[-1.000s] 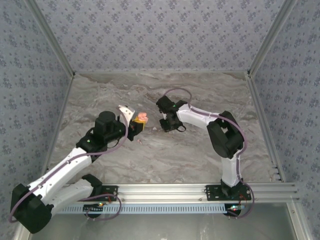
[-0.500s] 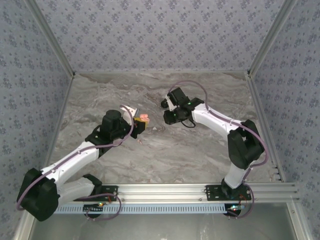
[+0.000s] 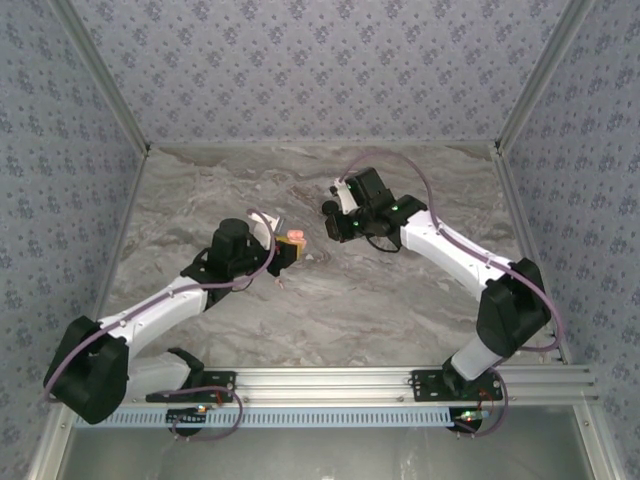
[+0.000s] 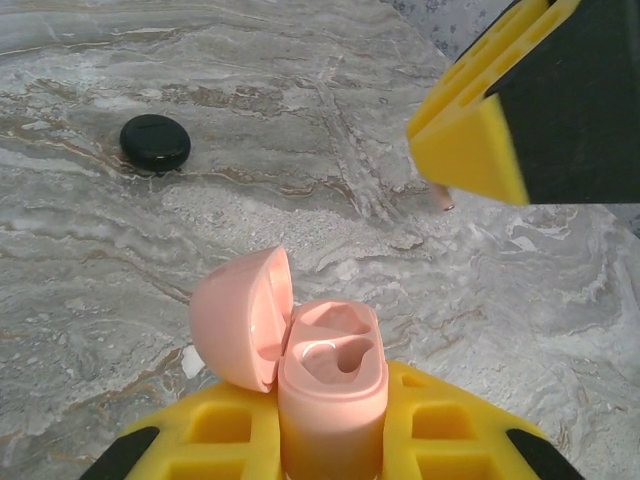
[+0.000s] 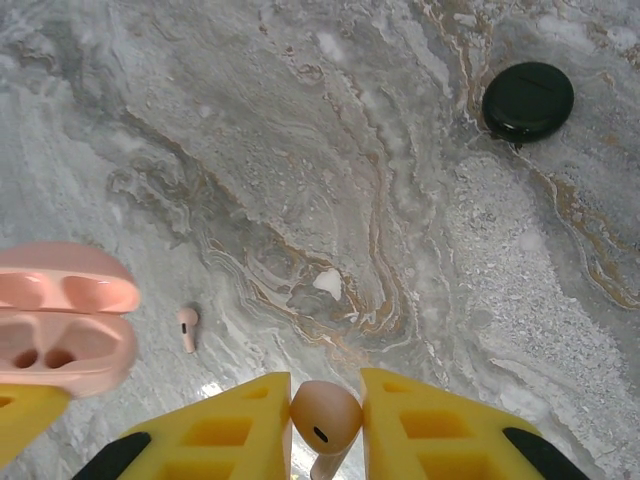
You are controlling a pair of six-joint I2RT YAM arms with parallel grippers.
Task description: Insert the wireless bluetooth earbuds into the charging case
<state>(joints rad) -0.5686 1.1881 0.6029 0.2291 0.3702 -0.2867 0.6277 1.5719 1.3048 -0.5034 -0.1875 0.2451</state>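
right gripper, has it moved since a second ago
Yes. The right gripper has shifted farther from the front rail, up the top view.

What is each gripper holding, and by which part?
Left gripper: open pink charging case, gripped by its lower body. Right gripper: pale pink earbud, pinched at its head.

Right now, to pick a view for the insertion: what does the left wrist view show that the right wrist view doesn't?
Left wrist: the left gripper clamping the open pink charging case. Right wrist: one pink earbud pinched in the right gripper, a second pink earbud loose on the table. Both: the case and the black disc.
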